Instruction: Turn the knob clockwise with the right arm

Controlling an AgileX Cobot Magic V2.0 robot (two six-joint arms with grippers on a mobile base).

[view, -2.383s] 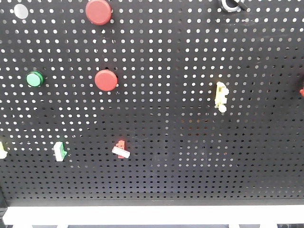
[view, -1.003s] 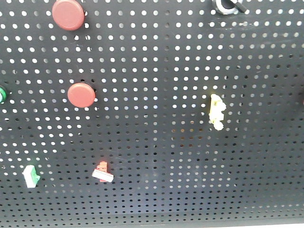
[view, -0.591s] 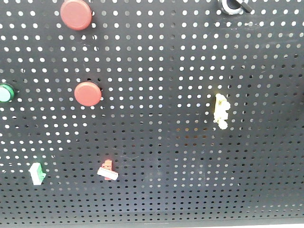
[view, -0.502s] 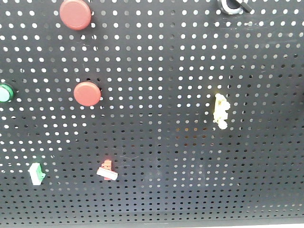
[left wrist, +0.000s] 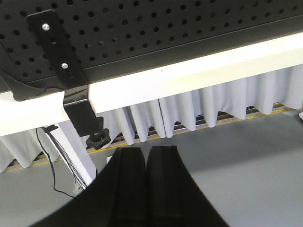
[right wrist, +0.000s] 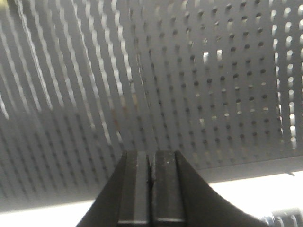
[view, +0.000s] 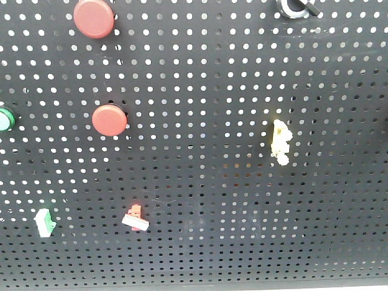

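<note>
With the knob (view: 294, 7) high on the pegboard (view: 200, 73), well up from the front edge of the bench (left wrist: 199, 73), the right hand (right wrist: 151, 189), fingers pressed together on nothing, faces bare board near that edge, seemingly not yet lined up, while the left hand (left wrist: 147, 179), likewise closed, hangs clear below.

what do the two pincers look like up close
Both are matte black plastic. The left pincer has two flat, square-tipped fingers that widen into a broad sloping body. The right pincer has the same build and looks slightly greyer in this light. No cables, markings or labels show on either.
</note>
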